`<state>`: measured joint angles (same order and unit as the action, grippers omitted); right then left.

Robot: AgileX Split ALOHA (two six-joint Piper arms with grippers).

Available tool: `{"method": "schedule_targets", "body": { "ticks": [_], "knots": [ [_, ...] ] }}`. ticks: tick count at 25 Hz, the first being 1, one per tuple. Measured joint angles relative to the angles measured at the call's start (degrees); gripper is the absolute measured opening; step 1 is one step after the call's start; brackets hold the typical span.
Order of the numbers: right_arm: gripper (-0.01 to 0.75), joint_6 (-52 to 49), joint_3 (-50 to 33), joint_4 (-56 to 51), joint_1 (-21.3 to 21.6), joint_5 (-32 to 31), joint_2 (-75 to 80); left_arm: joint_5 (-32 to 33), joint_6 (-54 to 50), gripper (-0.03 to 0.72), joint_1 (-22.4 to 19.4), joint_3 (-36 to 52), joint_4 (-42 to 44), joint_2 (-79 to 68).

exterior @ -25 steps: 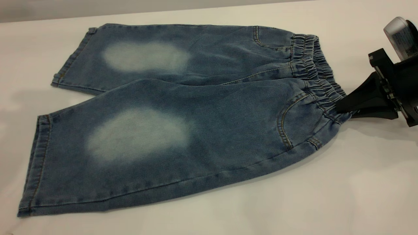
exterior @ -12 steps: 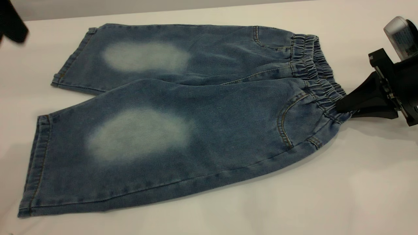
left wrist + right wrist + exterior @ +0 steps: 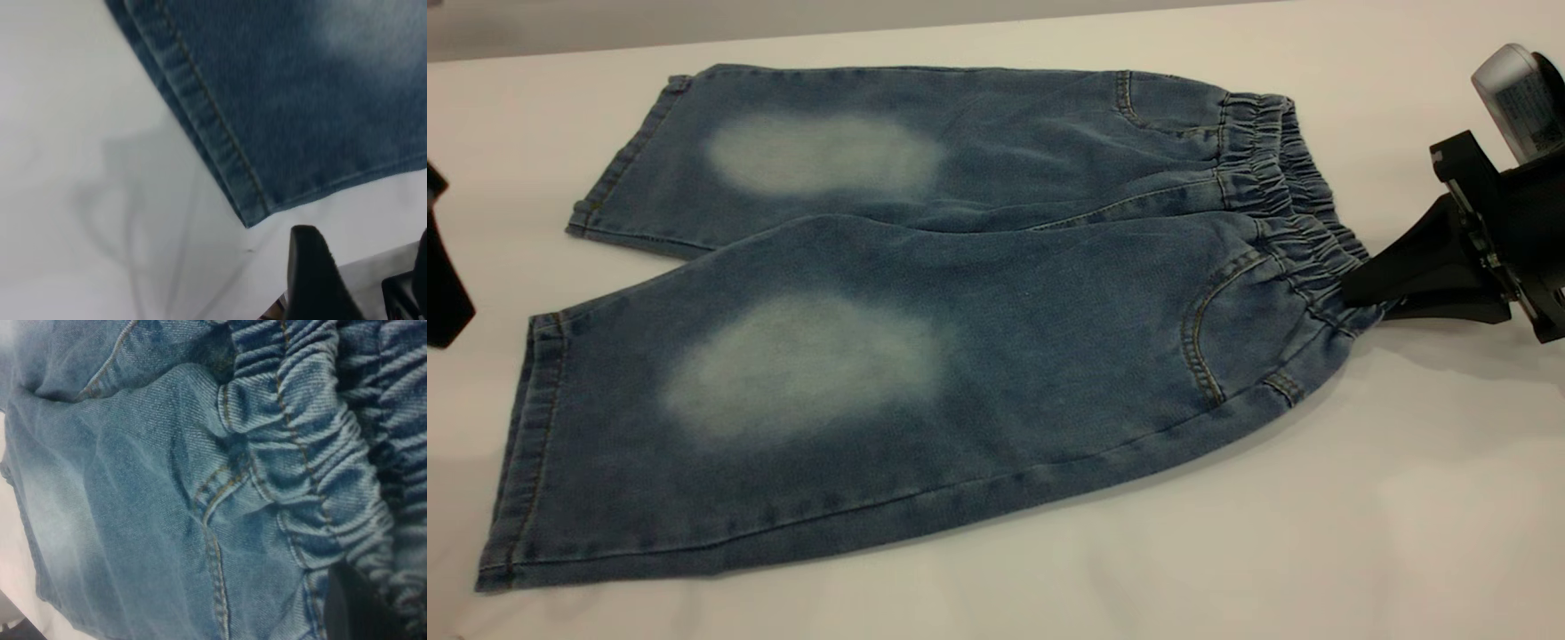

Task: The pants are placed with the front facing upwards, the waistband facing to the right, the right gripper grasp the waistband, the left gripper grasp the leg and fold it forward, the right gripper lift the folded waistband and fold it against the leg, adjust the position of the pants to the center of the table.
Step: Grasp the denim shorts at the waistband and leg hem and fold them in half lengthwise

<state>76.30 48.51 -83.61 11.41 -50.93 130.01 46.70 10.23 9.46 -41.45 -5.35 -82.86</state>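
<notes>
since half a second ago the left gripper (image 3: 443, 267) has dropped beside the near leg hem (image 3: 220, 157), fingers spread, while the right gripper (image 3: 1356, 293) pinches the waistband (image 3: 1303, 249) of the flat pants (image 3: 925, 356); descending off the hem risks grabbing nothing.
</notes>
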Motion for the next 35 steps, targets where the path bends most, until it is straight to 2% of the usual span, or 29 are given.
{"method": "schedule_targets", "body": {
  "ticks": [7, 12, 20, 28, 35],
  "knots": [
    [0.035, 0.56, 0.0, -0.04, 0.0, -0.12, 0.0, -4.02, -0.73, 0.353, 0.0, 0.11, -1.16, 0.0],
    [0.035, 0.81, 0.0, -0.04, 0.0, -0.12, 0.0, -3.89, 5.23, 0.365, 0.0, 1.66, -0.74, -0.43],
    [0.035, 0.96, 0.0, -0.22, 0.0, -0.23, 0.0, -6.0, 6.33, 0.445, 0.0, 4.4, -1.16, -5.83],
    [0.039, 1.41, 0.0, -0.29, 0.0, -0.23, 0.0, -10.81, 6.28, 0.453, 0.0, 4.4, -2.3, -13.16],
    [0.041, 1.41, 0.0, -0.29, 0.0, -0.23, 0.0, -8.12, 6.28, 0.453, 0.0, 4.4, -2.15, -18.18]
  ]
}}
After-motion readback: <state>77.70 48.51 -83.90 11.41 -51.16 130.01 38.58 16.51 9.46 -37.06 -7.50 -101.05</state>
